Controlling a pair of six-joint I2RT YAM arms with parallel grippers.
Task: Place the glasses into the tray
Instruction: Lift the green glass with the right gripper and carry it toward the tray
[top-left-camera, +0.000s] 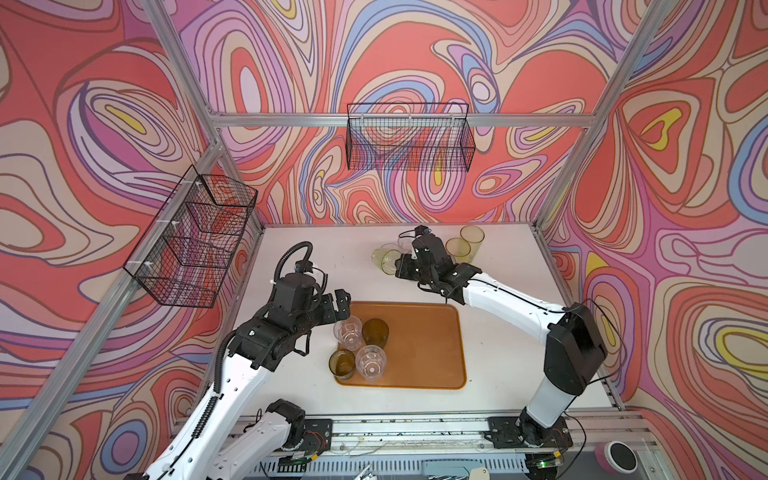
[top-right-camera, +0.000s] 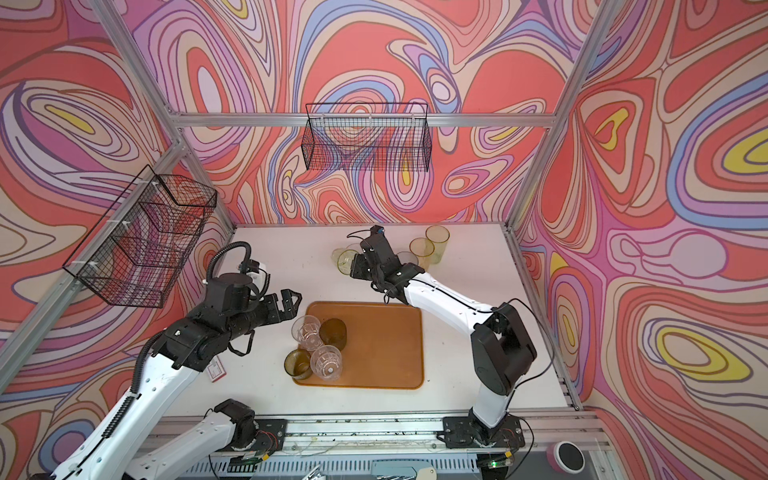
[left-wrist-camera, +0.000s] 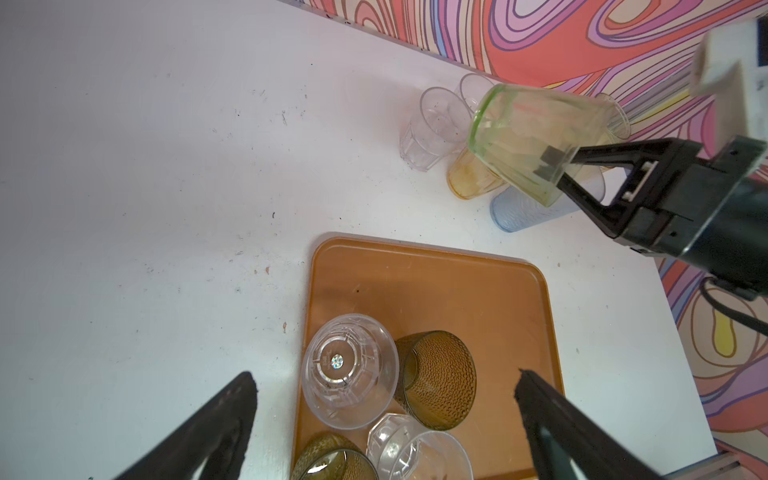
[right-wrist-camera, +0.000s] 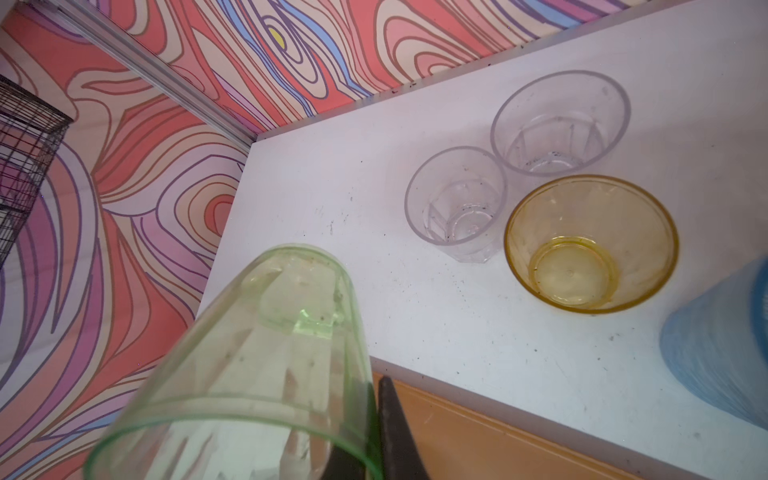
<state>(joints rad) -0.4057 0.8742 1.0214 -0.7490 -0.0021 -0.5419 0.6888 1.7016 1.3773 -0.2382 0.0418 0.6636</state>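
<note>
- Tray (top-left-camera: 419, 345): flat orange-brown rect., rounded corners, low rim, mid-desk. R part is bare and smooth, so most free room is there.
- Desk (top-left-camera: 316, 253): white, scuffed, specked; far-L stretch open.
- 4 glasses packed at tray's L end: clear ribbed glass (top-left-camera: 348, 331), dimpled olive glass (top-left-camera: 375, 331), second olive glass (top-left-camera: 342, 363) tight at L rim, second clear glass (top-left-camera: 371, 362).
- L fingers (left-wrist-camera: 232, 407): spread wide, empty, at tray's L edge beside the clear ribbed glass; no contact seen.
- R fingers (left-wrist-camera: 582, 195): pinch the wall of the pale-green glass (left-wrist-camera: 528, 141) at its mouth, one inside, one outside. Glass is tilted, off the desk, beyond tray's far edge.
- Far-R desk cluster, tight gaps: clear faceted glass (right-wrist-camera: 457, 208), its clear twin (right-wrist-camera: 557, 120), amber-yellow glass (right-wrist-camera: 590, 245), pale-blue ribbed glass (right-wrist-camera: 719, 353); tall yellow glass (top-left-camera: 471, 241) and shorter yellow glass (top-left-camera: 458, 250) near back edge.
</note>
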